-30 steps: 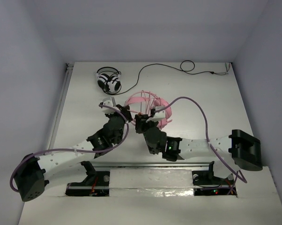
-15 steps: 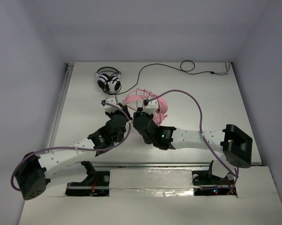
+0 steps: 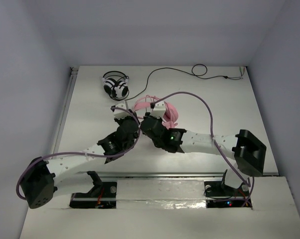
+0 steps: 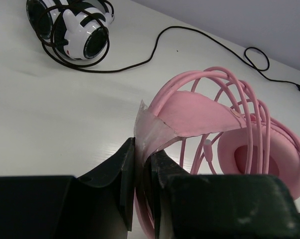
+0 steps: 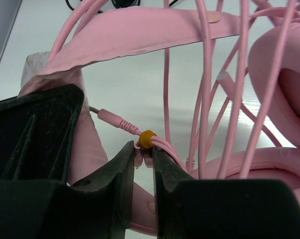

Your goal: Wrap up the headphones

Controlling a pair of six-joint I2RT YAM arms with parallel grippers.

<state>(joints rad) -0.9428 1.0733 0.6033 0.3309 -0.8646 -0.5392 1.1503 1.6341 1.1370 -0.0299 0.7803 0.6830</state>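
Note:
The pink headphones [image 3: 166, 110] are held up above mid-table with their thin pink cable looped several times around the headband [image 4: 190, 112]. My left gripper [image 4: 142, 164] is shut on the headband's end and holds it. My right gripper [image 5: 146, 155] is shut on the cable end just below an orange band [image 5: 148, 138], with the pink plug [image 5: 112, 120] sticking out to the left. A pink earcup [image 5: 284, 89] shows at the right in the right wrist view. In the top view both grippers [image 3: 135, 119] meet at the headphones' near left side.
Black-and-white headphones [image 3: 115, 85] sit at the back left, also in the left wrist view [image 4: 73, 30]. Their black cable [image 3: 190, 70] trails right along the back edge. A grey rail [image 3: 64, 109] runs along the table's left edge.
The left arm has barely moved, while the right gripper has moved down and slightly farther away. The headphones have shifted slightly back with it. The right arm has stretched out flatter across the table.

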